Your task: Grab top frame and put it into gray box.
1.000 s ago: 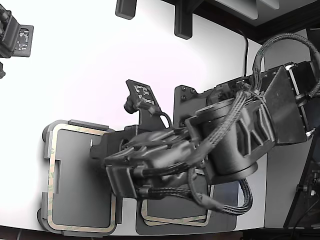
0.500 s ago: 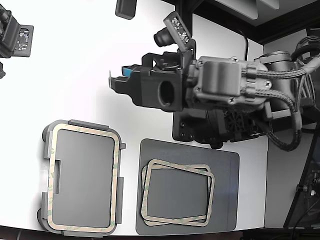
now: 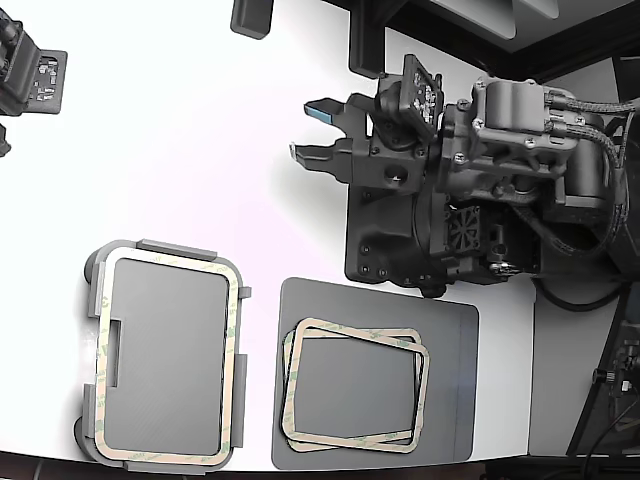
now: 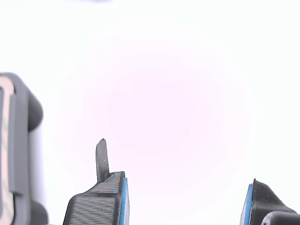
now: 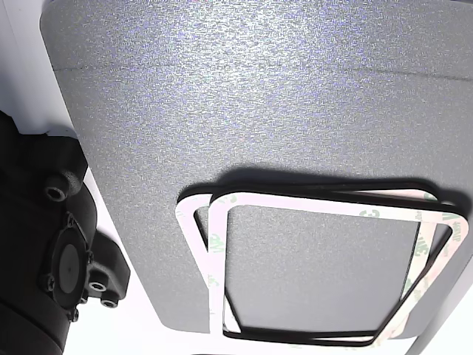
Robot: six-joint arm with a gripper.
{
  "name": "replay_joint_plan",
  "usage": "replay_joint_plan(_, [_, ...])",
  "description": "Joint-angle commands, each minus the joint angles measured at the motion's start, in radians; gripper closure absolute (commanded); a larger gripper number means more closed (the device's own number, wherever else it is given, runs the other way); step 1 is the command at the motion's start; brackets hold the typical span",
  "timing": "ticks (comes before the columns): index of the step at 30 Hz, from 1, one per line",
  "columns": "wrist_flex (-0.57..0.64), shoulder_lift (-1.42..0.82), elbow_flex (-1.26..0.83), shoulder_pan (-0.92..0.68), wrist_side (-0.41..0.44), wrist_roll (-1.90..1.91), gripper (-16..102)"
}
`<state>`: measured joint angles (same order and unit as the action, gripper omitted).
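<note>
The white worktop (image 3: 180,130) carried a dark gray sheet (image 3: 450,400) at its near edge, beside the gray box (image 3: 165,355), which already held one frame. The top frame (image 3: 355,385) lay stacked on that sheet. The gripper (image 3: 312,128) hung empty, jaws apart, well away; it should descend squarely over one frame edge, lifting only the uppermost.

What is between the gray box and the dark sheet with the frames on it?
Only a bare strip of white table separates the gray box from the dark sheet, as the exterior view shows.

a lab bench: white table (image 3: 180,130), fixed robot base (image 3: 400,240), mounted cameras (image 3: 30,70).
</note>
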<state>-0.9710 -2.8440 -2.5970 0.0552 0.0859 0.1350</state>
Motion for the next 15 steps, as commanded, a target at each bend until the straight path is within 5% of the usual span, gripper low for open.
replay_joint_plan(1, [0.006, -0.110, -0.041, 0.012, -0.011, -0.014, -14])
replay_joint_plan(15, [0.008, -0.112, -0.041, 0.012, -0.037, -0.035, -14])
